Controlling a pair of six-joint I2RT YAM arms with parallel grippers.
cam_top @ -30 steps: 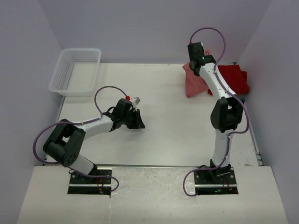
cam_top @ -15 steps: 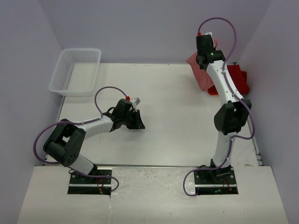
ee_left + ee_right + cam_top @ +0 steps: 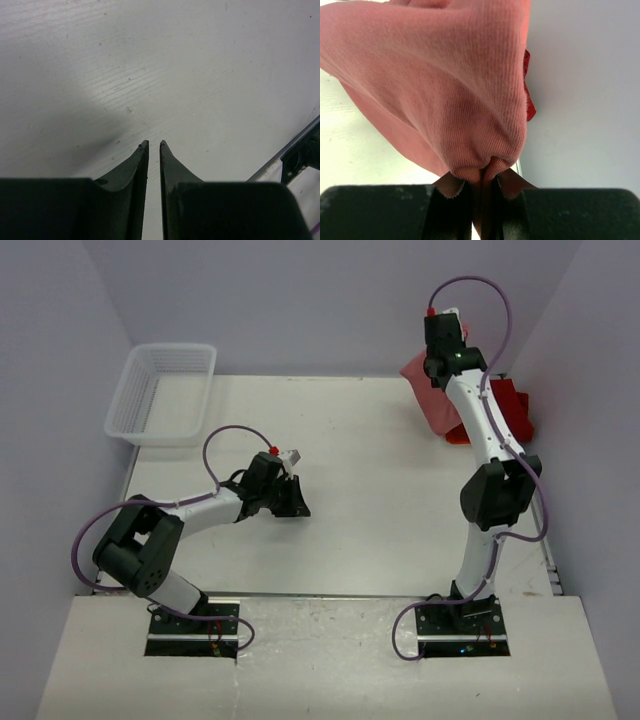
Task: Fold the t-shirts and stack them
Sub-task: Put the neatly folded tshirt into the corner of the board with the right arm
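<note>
Two arms are working over the white table (image 3: pixel 380 470), and I am watching both from the overhead and wrist cameras.

The right gripper (image 3: pixel 440 365) is reaching out toward one o'clock, at the table's far right corner. In the right wrist view, the right gripper (image 3: pixel 484 180) is clamping a bunched fold of the faded salmon-red cloth t-shirt (image 3: pixel 445 85). The black fingers (image 3: pixel 447 205) are squeezing the fabric tightly between them. From above, the faded salmon-red cloth t-shirt (image 3: pixel 425 390) is hanging in a crumpled wedge beneath the wrist. I cannot tell whether its lower end is touching the table.

Just beside it, toward two o'clock, the deep red folded t-shirts (image 3: pixel 512 410) are lying in a flat pile against the right wall, partly hidden by the arm. A sliver of that deep red cloth (image 3: pixel 528 100) is peeking out behind the salmon fabric in the wrist view.

The left gripper (image 3: pixel 293 502) is resting low near the table's middle, toward eight o'clock, well apart from all the cloth. Its wrist camera is showing the left gripper (image 3: pixel 154 144) drawn narrow, only a thin slit between the tips, gripping nothing.

At ten o'clock, the white plastic mesh basket (image 3: pixel 170 345) is sitting at the far left corner.
</note>
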